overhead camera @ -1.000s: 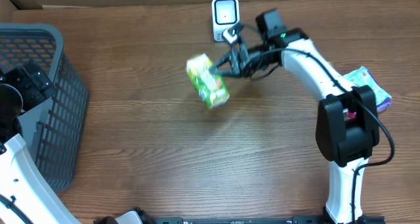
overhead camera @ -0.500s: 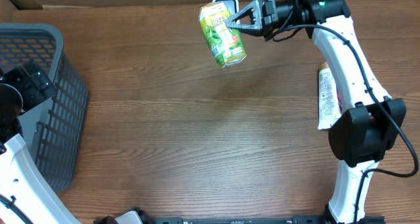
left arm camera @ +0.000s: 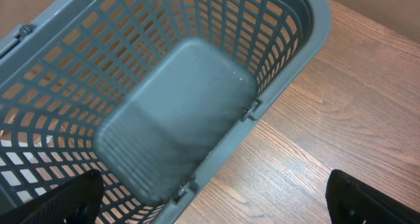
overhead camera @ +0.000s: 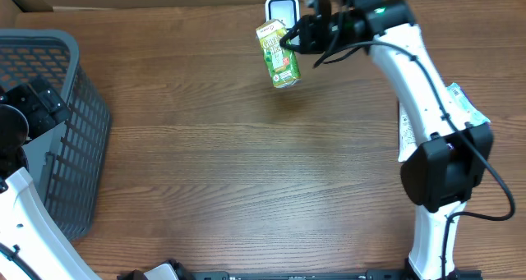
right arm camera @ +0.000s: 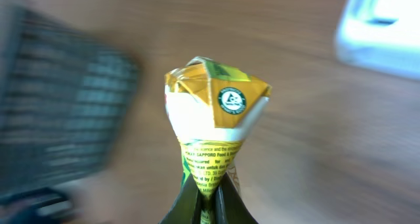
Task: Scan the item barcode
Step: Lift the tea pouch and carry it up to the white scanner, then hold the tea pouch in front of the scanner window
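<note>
Green carton (overhead camera: 279, 57) pinched in right hand (overhead camera: 291, 39) near scanner (overhead camera: 282, 9), left hand (left arm camera: 216, 207) spread wide over basket (left arm camera: 275, 46)

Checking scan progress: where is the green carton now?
Overhead view, top centre: the green carton hangs pinched in the right fingers, right beside the white scanner.

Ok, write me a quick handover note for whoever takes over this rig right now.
Right gripper: shut on the green juice carton, held in the air just in front of the white scanner.
Left gripper: open, holding nothing, above the grey basket.
Done: carton picked up and brought to the scanner.
Left: check that the barcode faces the scanner; the pictures do not show a completed scan.
Also: a white packet lies on the table under the right arm.
</note>
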Motion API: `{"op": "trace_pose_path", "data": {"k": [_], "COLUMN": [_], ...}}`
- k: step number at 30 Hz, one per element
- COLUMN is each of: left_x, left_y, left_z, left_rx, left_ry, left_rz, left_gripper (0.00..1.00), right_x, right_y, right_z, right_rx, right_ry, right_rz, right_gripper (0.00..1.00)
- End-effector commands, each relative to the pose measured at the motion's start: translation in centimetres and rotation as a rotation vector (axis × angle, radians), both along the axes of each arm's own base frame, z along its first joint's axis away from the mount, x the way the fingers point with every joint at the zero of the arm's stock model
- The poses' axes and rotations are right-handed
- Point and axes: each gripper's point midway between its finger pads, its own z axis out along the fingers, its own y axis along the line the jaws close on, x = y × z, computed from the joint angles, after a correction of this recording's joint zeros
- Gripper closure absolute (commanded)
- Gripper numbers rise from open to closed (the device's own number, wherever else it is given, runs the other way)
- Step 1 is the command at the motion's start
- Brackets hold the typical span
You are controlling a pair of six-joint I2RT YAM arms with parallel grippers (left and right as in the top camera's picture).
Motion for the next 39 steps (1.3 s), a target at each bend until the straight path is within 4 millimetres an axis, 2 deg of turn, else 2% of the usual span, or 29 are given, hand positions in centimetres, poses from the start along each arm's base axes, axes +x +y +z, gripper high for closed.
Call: {"op": "trace_pose_path", "data": {"k": [1,4,7,13,17,22,28,31,35,39], "left_x": [0.0,0.0,0.0,0.0,0.0,0.0,0.0,0.0,0.0,0.0], "left_y": [0.2,0.2,0.2,0.2,0.2,0.2,0.2,0.2,0.2,0.2], "left_z": [0.3,0.3,0.3,0.3,0.3,0.3,0.3,0.3,0.3,0.3], "left_rx": [0.002,0.002,0.002,0.002,0.002,0.002,0.002,0.002,0.002,0.002], "left_ry": [-0.010,-0.010,-0.010,-0.010,-0.010,-0.010,-0.010,-0.010,-0.010,-0.010], "left_rz": [0.012,0.012,0.012,0.012,0.012,0.012,0.012,0.012,0.012,0.012], "left_gripper": [0.00,0.00,0.00,0.01,0.00,0.00,0.00,0.01,0.00,0.00], "right_x": [2.8,3.6,5.0,7.5,9.5,11.9,14.0,14.6,14.9,15.2], "right_y": [-2.4,-2.2,-1.9,-1.3,-1.4,-0.8,0.2,0.5,0.7,0.5], "right_z": [1.8,2.5,4.2,6.7,7.0,5.3,0.9,-0.7,-1.1,-0.7], "right_rx": [-0.335,-0.438,-0.485,-0.466,-0.475,-0.489,-0.560,-0.624,-0.666,-0.676], "right_ry": [-0.280,-0.381,-0.493,-0.649,-0.737,-0.803,-0.848,-0.887,-0.924,-0.944], "right_rz": [-0.138,-0.178,-0.248,-0.289,-0.286,-0.276,-0.205,-0.144,-0.098,-0.108], "right_gripper": [0.96,0.96,0.96,0.96,0.96,0.96,0.96,0.96,0.96,0.96]}}
